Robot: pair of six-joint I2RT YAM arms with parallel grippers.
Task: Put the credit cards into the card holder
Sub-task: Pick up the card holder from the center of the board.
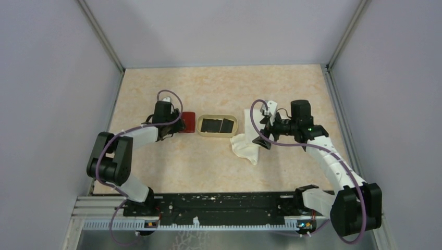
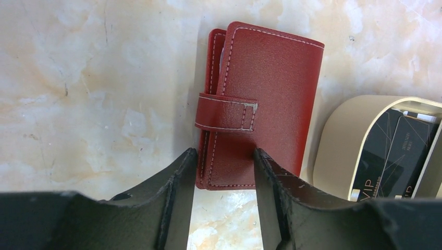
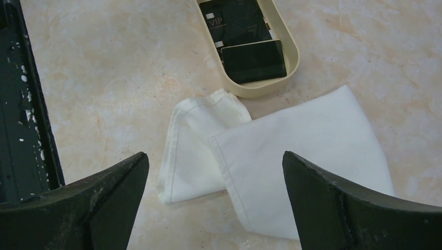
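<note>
The red card holder lies closed on the table, its strap fastened, just left of the tan tray; it also shows in the top view. My left gripper is open, its fingertips over the holder's near edge, gripping nothing; in the top view it is at the holder's left side. Black credit cards lie inside the tray, also seen in the right wrist view and the top view. My right gripper is wide open and empty above the white cloth.
The tan oval tray stands mid-table between the holder and the folded white cloth. Its rim shows in the left wrist view and the right wrist view. A black rail runs along the near edge.
</note>
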